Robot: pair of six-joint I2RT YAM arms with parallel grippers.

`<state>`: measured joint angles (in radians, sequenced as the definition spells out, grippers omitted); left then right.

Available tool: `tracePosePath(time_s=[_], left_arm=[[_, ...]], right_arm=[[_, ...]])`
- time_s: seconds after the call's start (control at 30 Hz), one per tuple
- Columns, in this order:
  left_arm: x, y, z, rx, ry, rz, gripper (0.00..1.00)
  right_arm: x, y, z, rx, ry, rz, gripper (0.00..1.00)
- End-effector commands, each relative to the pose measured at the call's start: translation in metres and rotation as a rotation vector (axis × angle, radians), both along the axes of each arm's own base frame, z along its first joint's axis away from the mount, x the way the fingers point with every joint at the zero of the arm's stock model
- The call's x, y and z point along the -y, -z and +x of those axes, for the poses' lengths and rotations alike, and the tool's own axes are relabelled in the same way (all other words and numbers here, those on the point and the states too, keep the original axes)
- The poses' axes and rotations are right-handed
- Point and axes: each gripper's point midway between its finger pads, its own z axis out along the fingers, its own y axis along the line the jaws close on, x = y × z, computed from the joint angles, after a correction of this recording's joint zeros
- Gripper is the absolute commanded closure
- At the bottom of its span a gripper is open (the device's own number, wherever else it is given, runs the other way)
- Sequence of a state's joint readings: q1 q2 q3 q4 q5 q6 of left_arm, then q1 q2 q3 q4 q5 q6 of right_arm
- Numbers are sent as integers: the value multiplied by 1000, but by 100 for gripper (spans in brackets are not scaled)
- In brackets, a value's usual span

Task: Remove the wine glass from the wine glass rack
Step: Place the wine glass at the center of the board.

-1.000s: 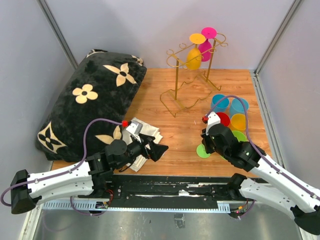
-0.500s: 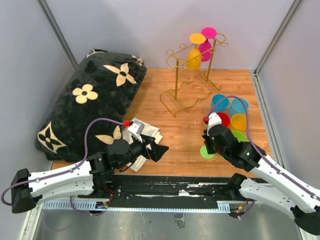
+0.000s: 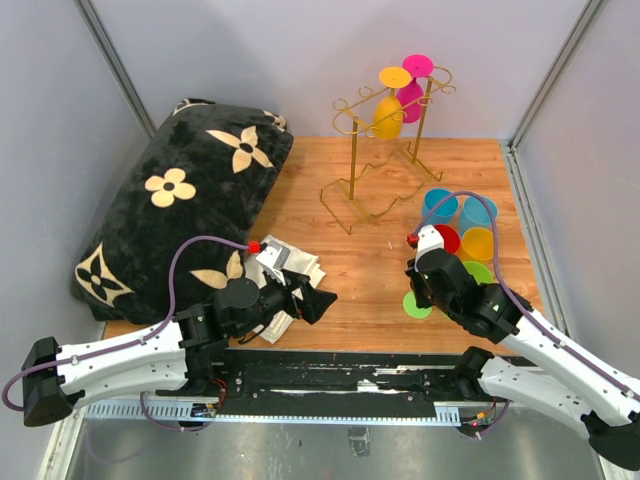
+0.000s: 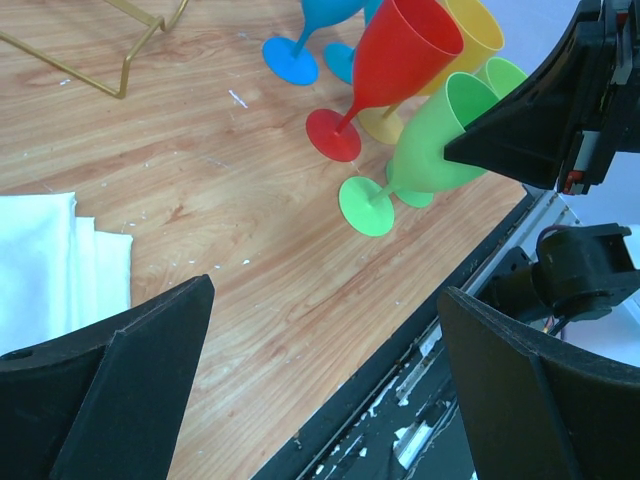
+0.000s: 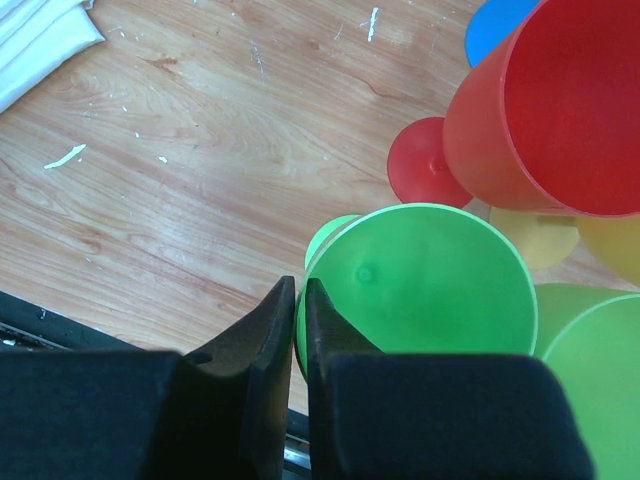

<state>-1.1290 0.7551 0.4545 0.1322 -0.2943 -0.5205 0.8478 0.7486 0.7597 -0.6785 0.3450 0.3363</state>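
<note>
The right jaws stand narrow, pinched on the rim of a green wine glass (image 5: 420, 290) whose foot sits on the bench (image 3: 350, 255). It stands at the near edge of a cluster of upright glasses (image 3: 477, 243) in blue, red, yellow and green. That green glass is off the wine glass rack (image 3: 352, 165).

Two more hang from the rack's top rail at the far side of the bench: a yellow wine glass (image 3: 388, 118) and a magenta wine glass (image 3: 409, 98). Each is upside down, with its foot up in a hook, its stem vertical and its bowl below. From the right jaws they lie toward the back wall, beyond the standing cluster and higher than it.

The left jaws gape wide and hold nothing. They sit well above the bench just beside a folded white cloth (image 3: 290, 262), well apart from the rack.

The right arm looks the nearer to the hanging pair. A reach there would probably have to clear the standing glasses and meet a stem from the side, across its vertical axis.
</note>
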Motion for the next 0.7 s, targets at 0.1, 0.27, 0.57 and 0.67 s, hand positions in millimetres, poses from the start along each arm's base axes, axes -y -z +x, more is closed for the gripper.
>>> tracePosePath(time_s=[0.1, 0.27, 0.57, 0.67], left_arm=[[2, -17, 5, 26, -12, -27, 0], [2, -15, 4, 24, -12, -22, 0], [2, -14, 5, 24, -13, -14, 0], [2, -12, 6, 25, -16, -7, 0]], right_arm=[[12, -9, 4, 27, 46, -19, 87], [12, -11, 5, 34, 47, -21, 85], [10, -32, 12, 98, 31, 3, 74], [8, -46, 15, 142, 26, 29, 69]])
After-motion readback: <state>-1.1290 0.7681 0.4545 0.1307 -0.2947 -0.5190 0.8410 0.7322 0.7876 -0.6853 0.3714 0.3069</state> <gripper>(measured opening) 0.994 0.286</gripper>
